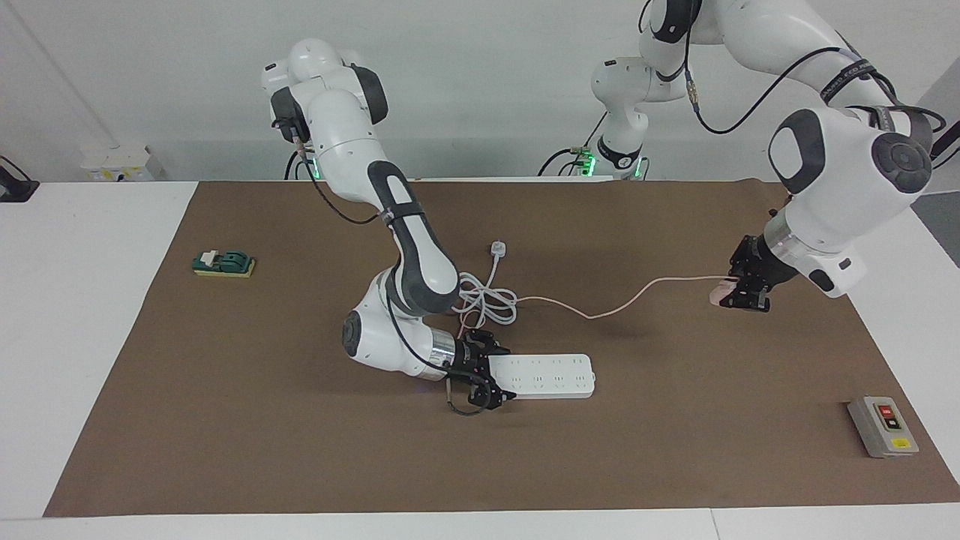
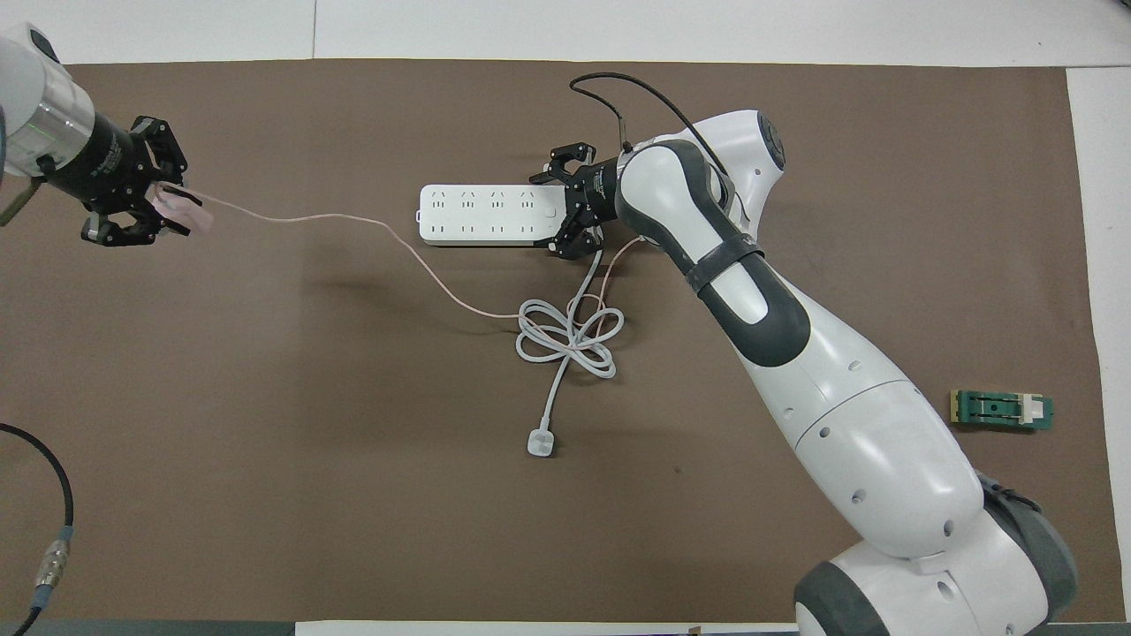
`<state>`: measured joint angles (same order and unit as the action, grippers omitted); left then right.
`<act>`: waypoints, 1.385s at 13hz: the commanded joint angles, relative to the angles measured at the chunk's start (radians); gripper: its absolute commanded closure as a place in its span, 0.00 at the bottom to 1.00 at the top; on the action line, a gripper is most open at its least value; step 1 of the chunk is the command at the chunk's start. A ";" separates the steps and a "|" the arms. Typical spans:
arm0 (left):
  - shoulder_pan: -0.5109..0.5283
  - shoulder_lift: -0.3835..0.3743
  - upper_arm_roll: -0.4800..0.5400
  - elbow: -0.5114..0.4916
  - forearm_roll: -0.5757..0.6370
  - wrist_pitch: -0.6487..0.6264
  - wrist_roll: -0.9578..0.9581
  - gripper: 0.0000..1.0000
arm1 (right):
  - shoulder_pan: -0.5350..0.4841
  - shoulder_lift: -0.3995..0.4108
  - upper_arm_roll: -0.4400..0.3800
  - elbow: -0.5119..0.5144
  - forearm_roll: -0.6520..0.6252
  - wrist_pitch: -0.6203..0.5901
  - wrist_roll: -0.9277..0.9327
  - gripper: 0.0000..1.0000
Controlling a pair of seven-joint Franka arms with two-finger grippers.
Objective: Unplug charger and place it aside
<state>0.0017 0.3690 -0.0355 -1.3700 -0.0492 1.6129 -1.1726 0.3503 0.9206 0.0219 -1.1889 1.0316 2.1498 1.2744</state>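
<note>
The pale-pink charger (image 1: 721, 292) is out of the long white power strip (image 1: 551, 375) and held in my left gripper (image 1: 739, 296), which is shut on it above the brown mat toward the left arm's end of the table. It also shows in the overhead view (image 2: 184, 210) in the left gripper (image 2: 163, 208). Its thin pink cable (image 1: 615, 304) hangs in an arc back to the coiled white cord (image 1: 487, 300). My right gripper (image 1: 487, 379) is open around the end of the power strip (image 2: 482, 215), low on the mat.
The strip's white plug (image 1: 498, 248) lies nearer to the robots than the coil. A green switch block (image 1: 223, 263) sits toward the right arm's end. A grey button box (image 1: 883, 426) sits toward the left arm's end, farther from the robots.
</note>
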 commanded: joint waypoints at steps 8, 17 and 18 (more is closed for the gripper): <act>0.106 -0.142 0.008 -0.329 0.057 0.175 1.014 1.00 | -0.036 -0.322 -0.178 -0.101 -0.183 -0.368 0.072 0.00; 0.112 -0.190 0.006 -0.408 0.126 0.259 1.294 0.00 | -0.175 -0.615 -0.191 -0.098 -0.668 -0.646 -0.477 0.00; 0.112 -0.191 0.005 -0.388 0.126 0.251 1.295 0.00 | -0.195 -0.635 -0.191 -0.097 -0.714 -0.665 -0.610 0.00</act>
<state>0.1176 0.2085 -0.0293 -1.7585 0.0564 1.8542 0.1117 0.1894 0.3390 -0.1759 -1.2463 0.3896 1.5061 0.8728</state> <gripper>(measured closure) 0.317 0.000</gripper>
